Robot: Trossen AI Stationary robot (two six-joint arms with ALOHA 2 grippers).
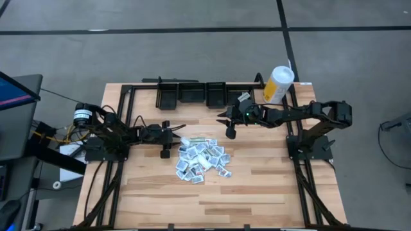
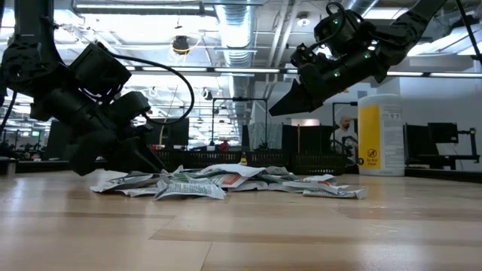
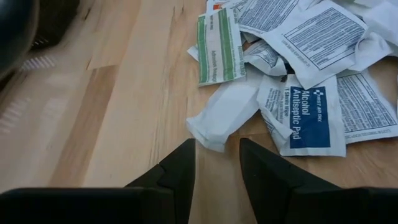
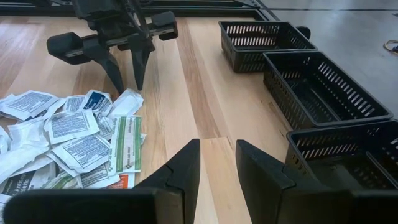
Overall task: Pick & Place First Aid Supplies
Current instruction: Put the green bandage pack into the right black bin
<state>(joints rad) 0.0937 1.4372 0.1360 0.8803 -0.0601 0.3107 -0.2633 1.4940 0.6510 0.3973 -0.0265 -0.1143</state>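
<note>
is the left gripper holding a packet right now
No, the left gripper has its fingers open and empty above the wood, just short of the nearest white packet at the pile's edge.

Table [image 4: 186,68]: pale wood planks, smooth, grain visible, slight sheen seen ahead of the right gripper's fingers [image 4: 180,171]. Packets [image 3: 311,81]: thin paper/foil, creased and crinkled, matt w/ printed faces, lying just beyond the left gripper's fingers [image 3: 183,171]. Fingers on both: dark matt plastic, smooth. Baskets [image 4: 311,78]: black plastic mesh, matt, beside the right fingers. Canister [image 2: 382,134]: smooth white and yellow plastic, faintly glossy.
</note>
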